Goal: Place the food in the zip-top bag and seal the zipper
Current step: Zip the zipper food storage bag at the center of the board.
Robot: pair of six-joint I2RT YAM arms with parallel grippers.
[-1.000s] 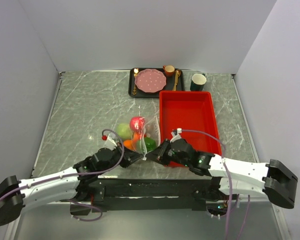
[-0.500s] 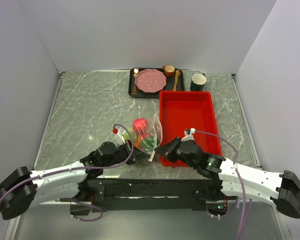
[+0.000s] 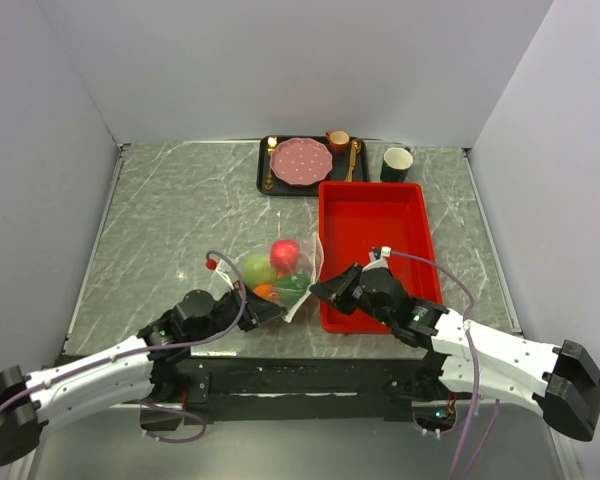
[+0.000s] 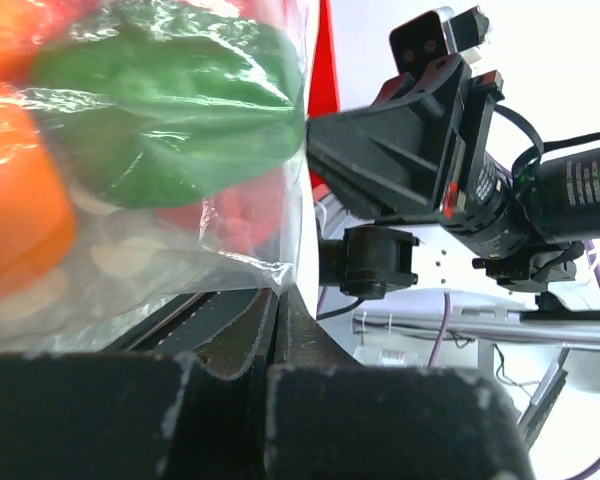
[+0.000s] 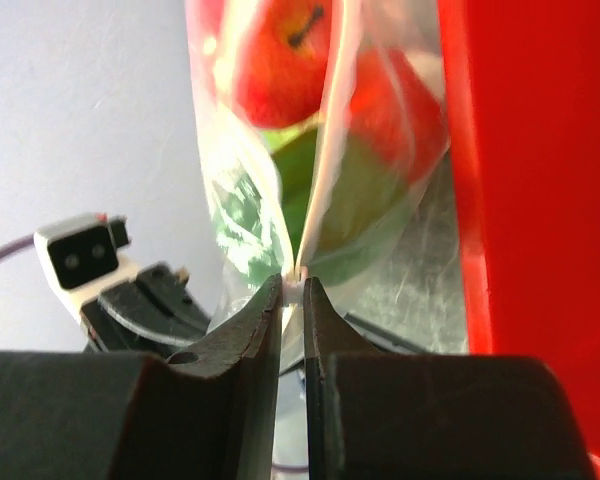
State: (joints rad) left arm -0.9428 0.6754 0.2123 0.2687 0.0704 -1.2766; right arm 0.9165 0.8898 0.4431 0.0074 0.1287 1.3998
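The zip-top bag (image 3: 277,277), four foods (image 3: 285,252) visible, is clenched in left and right jaws.

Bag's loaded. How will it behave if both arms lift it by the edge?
Likely floppy: the bag film wrinkles and drapes around the food. Probably sags bottom-heavy: left gripper and right gripper pinch only its near edge. Thin smooth film may slip from that pinch.

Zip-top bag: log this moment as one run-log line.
left gripper: shut on zip-top bag edge | right gripper: shut on same edge | food: inside bag | bag: beside red tray
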